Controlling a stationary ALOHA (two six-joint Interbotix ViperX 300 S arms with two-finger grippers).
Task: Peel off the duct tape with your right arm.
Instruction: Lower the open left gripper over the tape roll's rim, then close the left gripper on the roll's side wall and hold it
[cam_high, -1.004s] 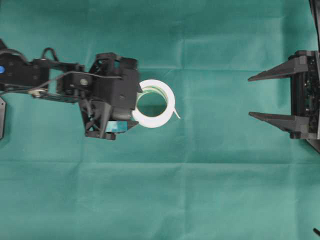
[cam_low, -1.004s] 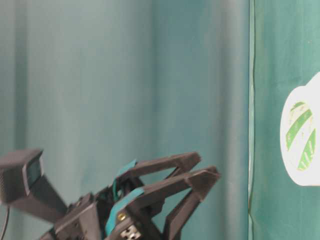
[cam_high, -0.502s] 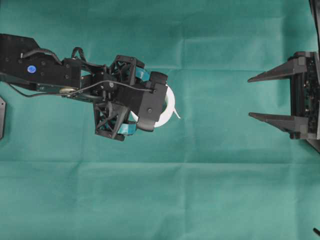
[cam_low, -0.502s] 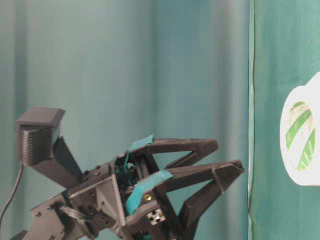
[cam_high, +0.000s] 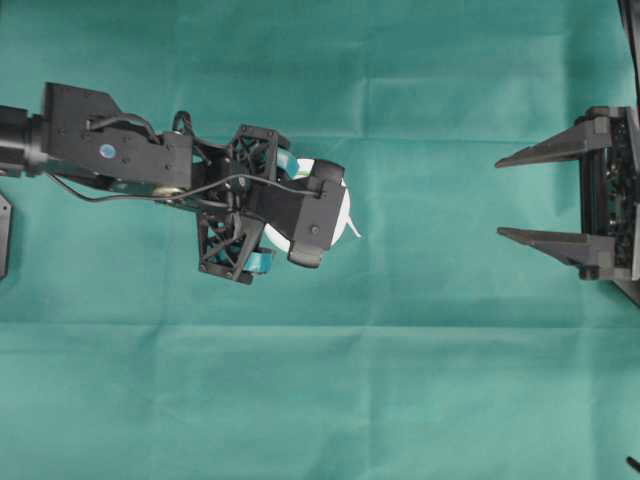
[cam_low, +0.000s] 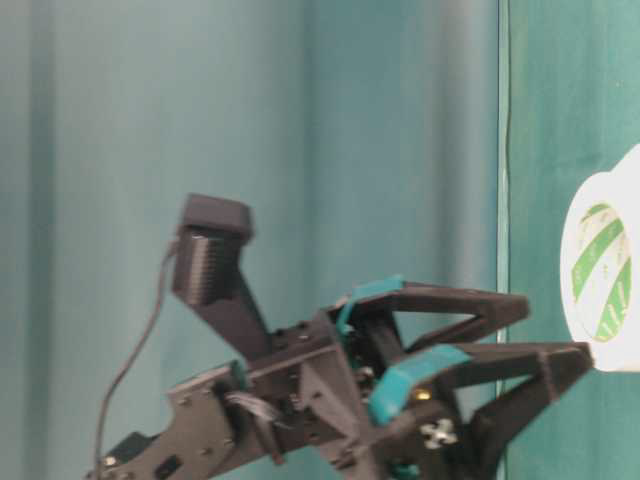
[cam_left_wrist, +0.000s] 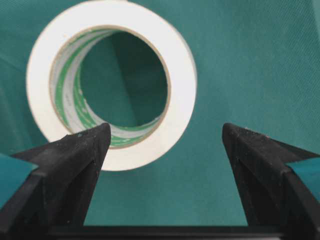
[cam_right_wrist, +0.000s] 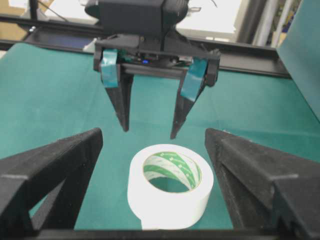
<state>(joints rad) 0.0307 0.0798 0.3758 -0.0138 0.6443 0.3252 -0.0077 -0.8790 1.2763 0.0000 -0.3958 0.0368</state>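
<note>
left gripper hanging over the tape, right gripper waiting at the far edge

in the overhead view the left arm is reaching in from the left edge, and its gripper is covering most of the tape, which is lying flat a little left of the cloth's middle. only the roll's right rim and a short loose strip end are showing past the black wrist block. a wide band of bare cloth is lying between the roll and the right gripper, which is sitting at the right edge with its jaws spread wide and nothing between them. the cloth above and below the roll is also lying bare.

the left wrist view is showing what the overhead hides: the left jaws are spread wide, with the roll beyond the left fingertip and its green-striped core visible. whether that tip is touching the roll cannot be told.

the right wrist view is looking across the cloth: the roll is sitting between the right fingers, well ahead of them, and the left gripper is pointing down just behind it, tips above the cloth.
</note>
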